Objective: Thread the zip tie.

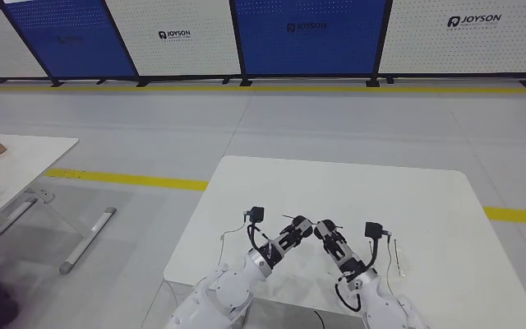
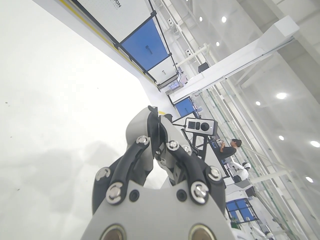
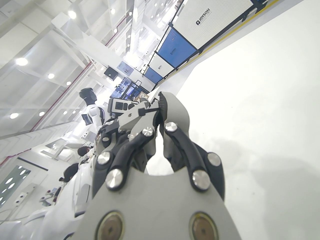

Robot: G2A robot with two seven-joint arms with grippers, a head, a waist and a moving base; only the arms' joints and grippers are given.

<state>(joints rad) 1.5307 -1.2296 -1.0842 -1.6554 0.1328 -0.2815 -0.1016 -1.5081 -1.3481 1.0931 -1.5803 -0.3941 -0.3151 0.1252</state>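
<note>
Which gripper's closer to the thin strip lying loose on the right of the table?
Right. The right gripper is nearer the strip, apart from it toward the middle of the table; the left gripper is farther off, on the right gripper's other side.

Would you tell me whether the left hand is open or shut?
Shut: the left hand has its pads together, pinching a thin dark strip, likely the zip tie.
</note>
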